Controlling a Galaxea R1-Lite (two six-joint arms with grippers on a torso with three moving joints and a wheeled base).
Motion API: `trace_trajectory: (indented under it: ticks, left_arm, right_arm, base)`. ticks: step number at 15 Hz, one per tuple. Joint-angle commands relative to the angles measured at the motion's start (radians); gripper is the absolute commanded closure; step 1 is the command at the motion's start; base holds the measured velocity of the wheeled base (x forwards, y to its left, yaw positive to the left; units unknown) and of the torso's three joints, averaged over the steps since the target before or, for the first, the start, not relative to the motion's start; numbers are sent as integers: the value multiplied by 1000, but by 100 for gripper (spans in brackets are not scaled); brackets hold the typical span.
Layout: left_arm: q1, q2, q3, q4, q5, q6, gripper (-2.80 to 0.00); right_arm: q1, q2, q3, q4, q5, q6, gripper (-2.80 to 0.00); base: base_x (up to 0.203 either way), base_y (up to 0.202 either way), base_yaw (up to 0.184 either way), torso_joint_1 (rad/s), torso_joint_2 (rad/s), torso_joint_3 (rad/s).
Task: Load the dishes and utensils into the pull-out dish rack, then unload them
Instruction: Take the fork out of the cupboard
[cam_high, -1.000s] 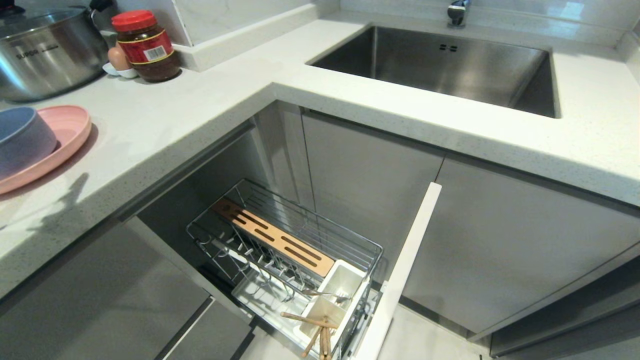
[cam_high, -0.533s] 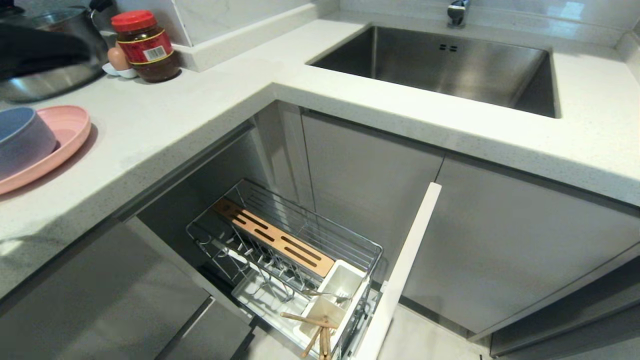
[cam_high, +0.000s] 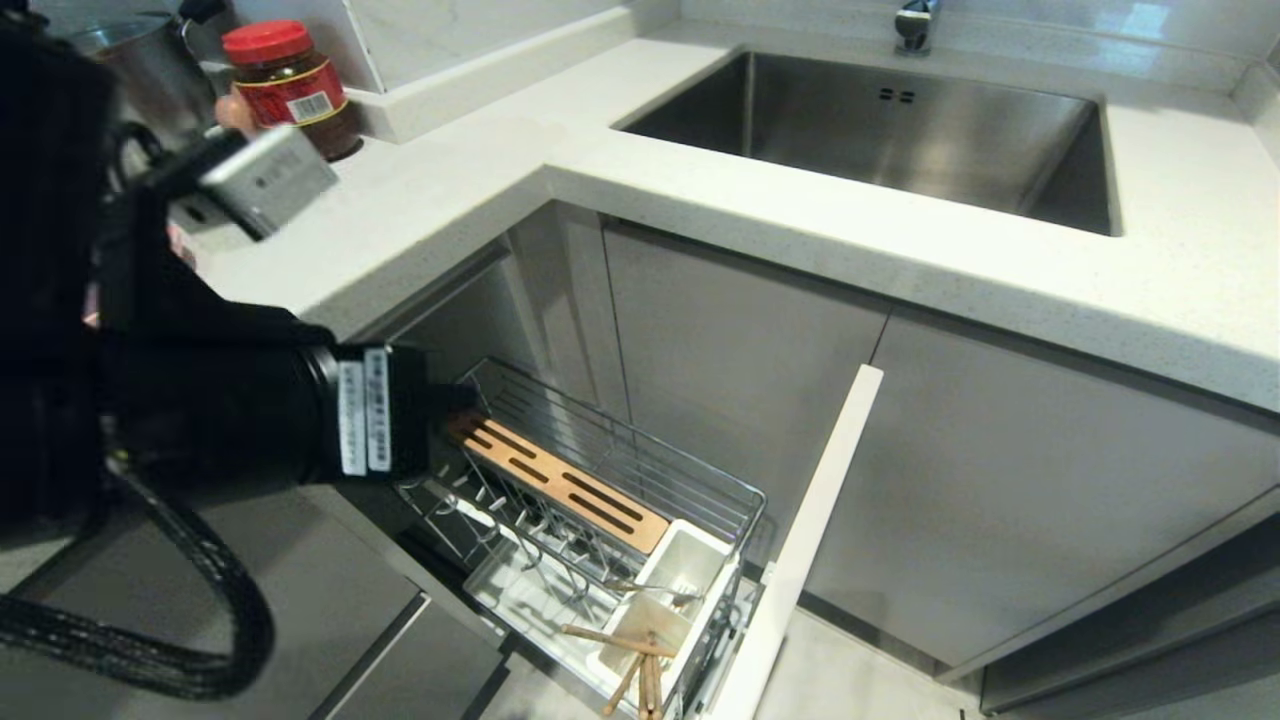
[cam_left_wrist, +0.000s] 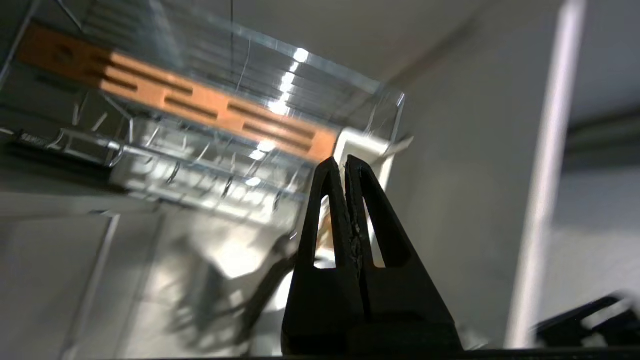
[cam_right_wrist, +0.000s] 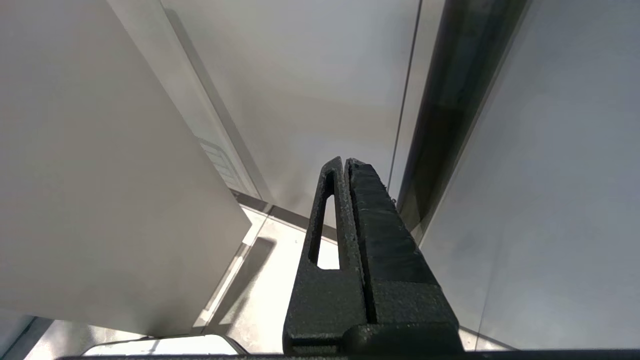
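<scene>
The pull-out dish rack (cam_high: 640, 440) stands drawn out below the counter, its wooden board (cam_high: 555, 485) along the top and its white front panel (cam_high: 800, 560) at the right. Wooden chopsticks (cam_high: 640, 670) lean in the near white cup. A slim metal utensil (cam_high: 650, 588) lies across the cup behind it. My left arm fills the left of the head view and hides the dishes. The left gripper (cam_high: 455, 400) hangs just above the rack's far end, shut and empty (cam_left_wrist: 345, 160). The right gripper (cam_right_wrist: 345, 161) is shut and empty, low beside cabinet fronts.
A red-lidded jar (cam_high: 290, 90) and a steel pot (cam_high: 150, 60) stand at the counter's back left. The steel sink (cam_high: 880, 130) with its faucet (cam_high: 915, 25) is set into the counter (cam_high: 500, 170) at the right. Grey cabinet doors (cam_high: 1000, 500) flank the rack.
My left arm has swung in from the upper left, across the counter and down to the rack's far end. It now covers the pink plate and blue bowl.
</scene>
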Motion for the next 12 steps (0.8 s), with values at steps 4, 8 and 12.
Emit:
trace_trajectory:
  ticks: [4,8,12]
  left_arm:
    - [-36,94,159,-4,-107,115,0]
    - [-43,164,243,-59,-126,177,0]
    - [-45,230,327,-214,-119,235,-280]
  right_arm:
    - [0,-3,0,-1,0,1,0]
    - [0,-4,0,-1,0,1,0]
    - [0,-3,0,-1,0,1,0]
  base:
    - [0,0,0,0,0,0]
    - [0,0,0,0,0,0]
    - [0,0,0,0,0,0]
